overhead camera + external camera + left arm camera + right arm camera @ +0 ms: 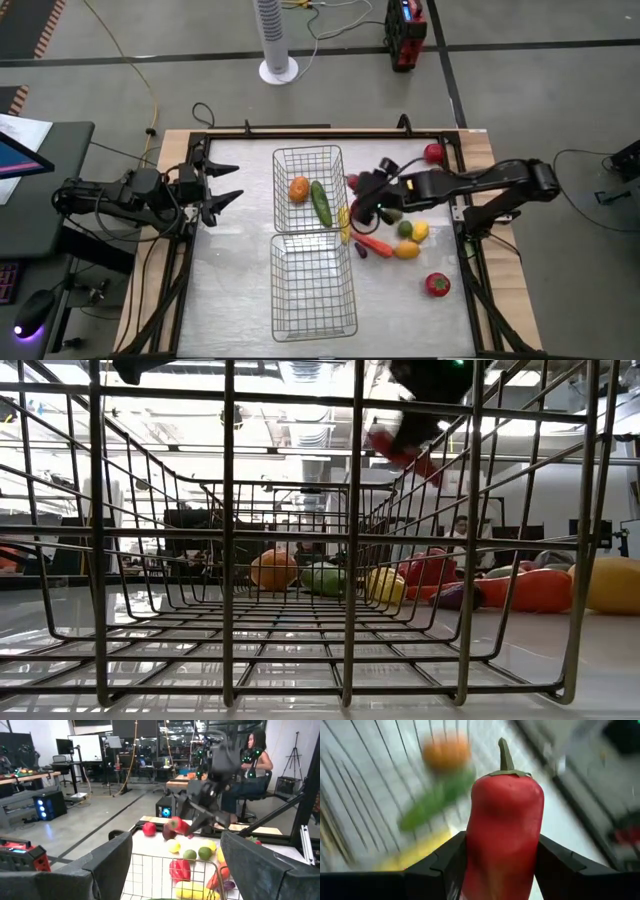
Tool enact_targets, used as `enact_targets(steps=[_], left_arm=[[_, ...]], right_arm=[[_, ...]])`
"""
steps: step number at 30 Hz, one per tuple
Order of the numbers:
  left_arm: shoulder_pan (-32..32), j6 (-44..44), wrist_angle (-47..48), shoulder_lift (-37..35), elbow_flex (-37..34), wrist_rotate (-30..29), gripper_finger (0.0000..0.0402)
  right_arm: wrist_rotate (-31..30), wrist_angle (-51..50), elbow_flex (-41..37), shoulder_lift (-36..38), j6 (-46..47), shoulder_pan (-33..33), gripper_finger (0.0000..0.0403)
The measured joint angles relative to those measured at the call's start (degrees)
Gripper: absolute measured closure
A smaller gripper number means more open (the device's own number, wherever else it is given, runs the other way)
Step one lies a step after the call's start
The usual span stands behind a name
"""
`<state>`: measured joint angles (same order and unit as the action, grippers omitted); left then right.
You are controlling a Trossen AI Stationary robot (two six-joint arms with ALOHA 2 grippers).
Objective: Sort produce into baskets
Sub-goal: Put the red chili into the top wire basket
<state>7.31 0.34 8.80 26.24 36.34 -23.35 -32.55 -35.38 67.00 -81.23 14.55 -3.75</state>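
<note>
Two wire-mesh baskets stand end to end mid-table. The far basket (308, 160) holds an orange (298, 188) and a green cucumber (321, 203); the near basket (315, 300) holds nothing. My right gripper (358, 187) is at the far basket's right rim, shut on a red pepper (506, 820), which also shows high in the low view (398, 448). My left gripper (222, 190) is open and empty, left of the far basket. More produce lies right of the baskets. My right gripper pinches the red pepper's body (470, 855) between its two fingers (445, 862), one on each side. The pepper lies along the fingers, its green stem end (505, 755) pointing away from the gripper. It is lifted clear of the table (398, 448).
Right of the baskets lie a banana (345, 222), a lime (405, 229), a lemon (421, 232), an orange-coloured piece (375, 244), a red piece (437, 285) and a red apple (433, 153). A person sits beyond the table (255, 755).
</note>
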Motion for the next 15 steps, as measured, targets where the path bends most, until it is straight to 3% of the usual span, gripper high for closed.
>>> enact_targets(steps=[7, 10, 15], left_arm=[[0.0, 0.0, 0.0, 0.0, 0.0, 0.0, 0.0110], [0.0, 0.0, 0.3, 0.0, 0.0, 0.0, 0.0110], [0.0, 0.5, 0.7, 0.0, 0.0, 0.0, 0.0110]], right_arm=[[7.5, 26.1, 0.1, -1.9, -12.8, 2.1, 0.0173], [12.2, 29.6, 0.1, -3.9, -14.4, 3.3, 0.0158], [17.3, 25.8, 0.0, -5.1, -12.2, 5.4, 0.0126]])
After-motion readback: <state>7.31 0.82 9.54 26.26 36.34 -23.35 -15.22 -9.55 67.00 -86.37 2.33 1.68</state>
